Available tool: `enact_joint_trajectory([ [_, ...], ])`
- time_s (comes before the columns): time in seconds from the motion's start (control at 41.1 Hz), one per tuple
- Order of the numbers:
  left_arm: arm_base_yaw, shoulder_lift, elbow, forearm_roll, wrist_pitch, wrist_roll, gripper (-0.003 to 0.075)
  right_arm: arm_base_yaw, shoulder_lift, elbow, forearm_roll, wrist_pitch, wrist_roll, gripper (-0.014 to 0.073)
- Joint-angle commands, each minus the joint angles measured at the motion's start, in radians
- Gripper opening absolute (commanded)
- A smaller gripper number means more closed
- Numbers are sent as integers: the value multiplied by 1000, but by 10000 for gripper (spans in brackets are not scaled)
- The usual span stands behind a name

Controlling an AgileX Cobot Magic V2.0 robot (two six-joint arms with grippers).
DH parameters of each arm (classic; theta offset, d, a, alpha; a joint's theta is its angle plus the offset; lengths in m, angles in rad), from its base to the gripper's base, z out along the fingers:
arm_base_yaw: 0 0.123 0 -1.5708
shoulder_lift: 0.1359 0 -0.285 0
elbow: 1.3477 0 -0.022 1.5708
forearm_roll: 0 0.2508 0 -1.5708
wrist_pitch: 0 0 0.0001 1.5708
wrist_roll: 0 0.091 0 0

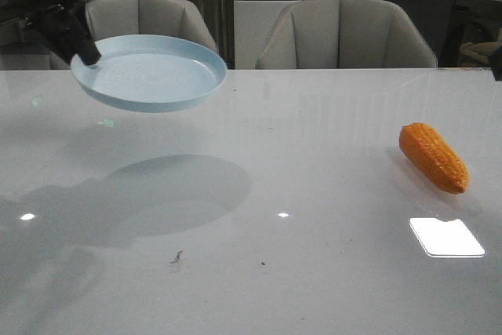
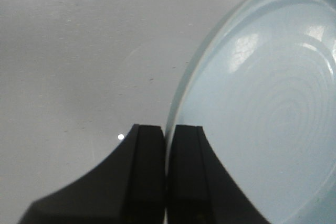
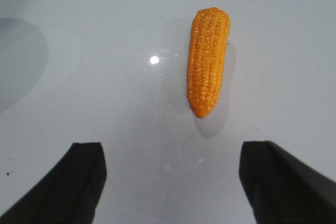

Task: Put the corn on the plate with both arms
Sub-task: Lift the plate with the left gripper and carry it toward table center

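The pale blue plate (image 1: 149, 72) hangs tilted in the air above the table's far left, casting a round shadow below. My left gripper (image 1: 85, 54) is shut on its left rim; in the left wrist view the gripper (image 2: 167, 135) pinches the thin rim of the plate (image 2: 262, 108) between both black fingers. The orange corn (image 1: 433, 157) lies on the white table at the right. In the right wrist view the corn (image 3: 208, 60) lies ahead of my right gripper (image 3: 173, 153), which is open wide and empty above the table. The right arm barely shows in the front view.
Two grey chairs (image 1: 345, 33) stand behind the table's far edge. A bright window reflection (image 1: 446, 237) lies on the glossy tabletop near the corn. Small dark specks (image 1: 177, 256) mark the table at front centre.
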Motion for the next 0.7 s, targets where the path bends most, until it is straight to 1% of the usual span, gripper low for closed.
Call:
enact_joint_trajectory([
  [0.0,-54,-55,-35,-68,33,0,89,-3,-10,-28,13,-54,-6,624],
  [0.243,-204,-36,-35,-37,20,0,89,-3,-10,-28,13,-54,-6,624],
  [0.389,-278,25,-31,45,32,-8,89,-3,-10,-28,13,-46,-6,624],
  [0.681,-283,77,-27,70,-3,-10,89,-3,-10,-28,13,-6,-6,624],
])
